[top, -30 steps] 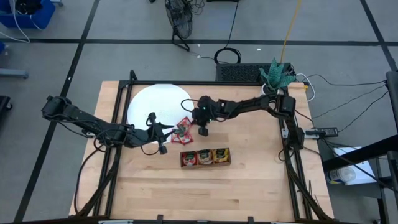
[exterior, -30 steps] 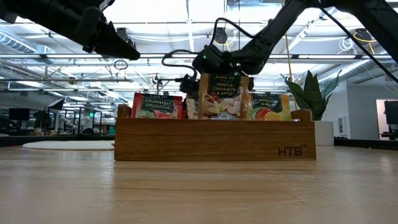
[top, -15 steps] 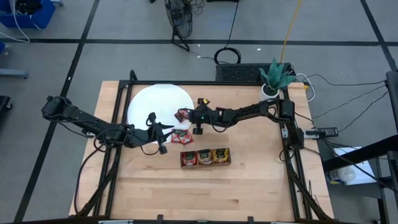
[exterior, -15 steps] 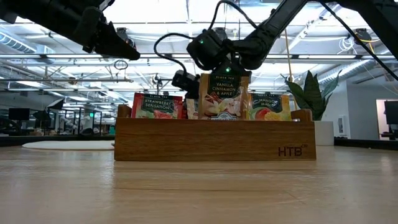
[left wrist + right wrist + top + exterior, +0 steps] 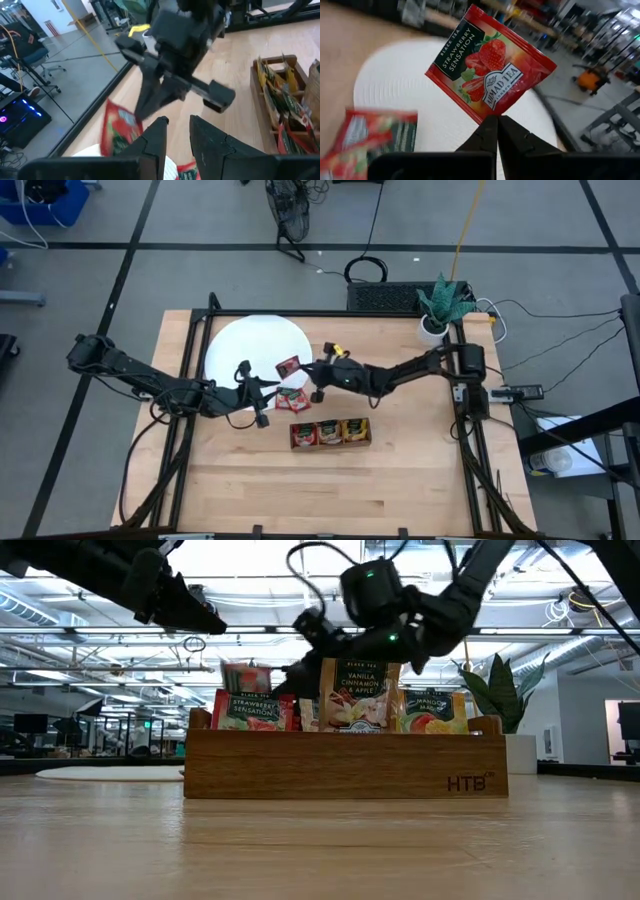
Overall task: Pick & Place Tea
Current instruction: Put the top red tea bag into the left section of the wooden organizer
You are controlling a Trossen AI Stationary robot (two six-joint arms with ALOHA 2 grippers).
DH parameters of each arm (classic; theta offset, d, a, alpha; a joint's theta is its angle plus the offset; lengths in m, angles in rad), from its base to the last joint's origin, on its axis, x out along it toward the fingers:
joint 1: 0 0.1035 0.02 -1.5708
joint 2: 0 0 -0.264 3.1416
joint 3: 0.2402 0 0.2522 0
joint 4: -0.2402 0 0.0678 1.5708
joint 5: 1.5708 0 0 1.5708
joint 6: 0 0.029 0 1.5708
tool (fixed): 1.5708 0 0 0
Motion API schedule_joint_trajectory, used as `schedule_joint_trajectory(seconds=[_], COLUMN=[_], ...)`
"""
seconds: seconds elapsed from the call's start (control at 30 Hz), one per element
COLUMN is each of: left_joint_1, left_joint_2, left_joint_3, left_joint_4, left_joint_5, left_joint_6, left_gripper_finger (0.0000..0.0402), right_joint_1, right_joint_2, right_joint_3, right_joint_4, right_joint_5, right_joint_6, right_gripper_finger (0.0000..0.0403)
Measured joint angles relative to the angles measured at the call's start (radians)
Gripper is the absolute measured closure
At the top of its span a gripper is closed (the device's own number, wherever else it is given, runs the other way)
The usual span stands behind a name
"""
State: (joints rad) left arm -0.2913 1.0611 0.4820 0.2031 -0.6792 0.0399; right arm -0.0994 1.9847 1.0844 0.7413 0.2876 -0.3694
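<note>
Change: right gripper [image 5: 300, 367] had carried a red sachet [image 5: 288, 366], pinched shut, toward the disc [image 5: 240, 340]
Left gripper [image 5: 272, 390]: slightly apart, empty
Nearby: tray [image 5: 330, 442], sachets [image 5: 292, 400] on table

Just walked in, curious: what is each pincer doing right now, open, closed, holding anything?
Left pincer: slightly open, holding nothing, near the white disc.
Right pincer: shut on a red strawberry tea sachet.

red strawberry sachet [image 5: 490, 75], white disc [image 5: 240, 345]
</note>
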Motion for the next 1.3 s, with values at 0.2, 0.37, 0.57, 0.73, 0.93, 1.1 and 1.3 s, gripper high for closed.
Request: schedule_joint_trajectory(seconds=[0.2, 0.37, 0.57, 0.73, 0.93, 1.1, 1.3], left_joint_1=[0.000, 0.000, 0.028, 0.043, 0.121, 0.289, 0.442], left_joint_2=[0.000, 0.000, 0.000, 0.000, -0.001, 0.000, 0.078], left_joint_3=[0.000, 0.000, 0.000, 0.000, 0.000, 0.000, 0.000], left_joint_4=[0.007, 0.034, 0.098, 0.105, 0.189, 0.259, 0.322], left_joint_5=[0.001, 0.014, -0.033, -0.032, -0.102, 0.080, 0.347], left_joint_6=[0.000, 0.000, -0.002, -0.016, 0.022, -0.057, -0.198], left_gripper_finger=[0.0311, 0.0311, 0.0311, 0.0311, 0.0311, 0.0308, 0.0258], right_joint_1=[0.010, 0.028, 0.044, 0.050, 0.050, 0.049, 0.049], right_joint_2=[-0.056, -0.073, -0.086, -0.086, -0.086, -0.086, -0.086], right_joint_3=[-0.104, -0.176, -0.212, -0.216, -0.216, -0.216, -0.216], right_joint_4=[0.179, 0.376, 0.466, 0.449, 0.471, 0.504, 0.504], right_joint_5=[0.136, 0.269, 0.352, 0.366, 0.366, 0.370, 0.365], right_joint_6=[-0.018, -0.086, -0.151, -0.163, -0.156, -0.169, -0.157], right_gripper_finger=[0.0403, 0.0403, 0.0403, 0.0403, 0.0403, 0.0403, 0.0403])
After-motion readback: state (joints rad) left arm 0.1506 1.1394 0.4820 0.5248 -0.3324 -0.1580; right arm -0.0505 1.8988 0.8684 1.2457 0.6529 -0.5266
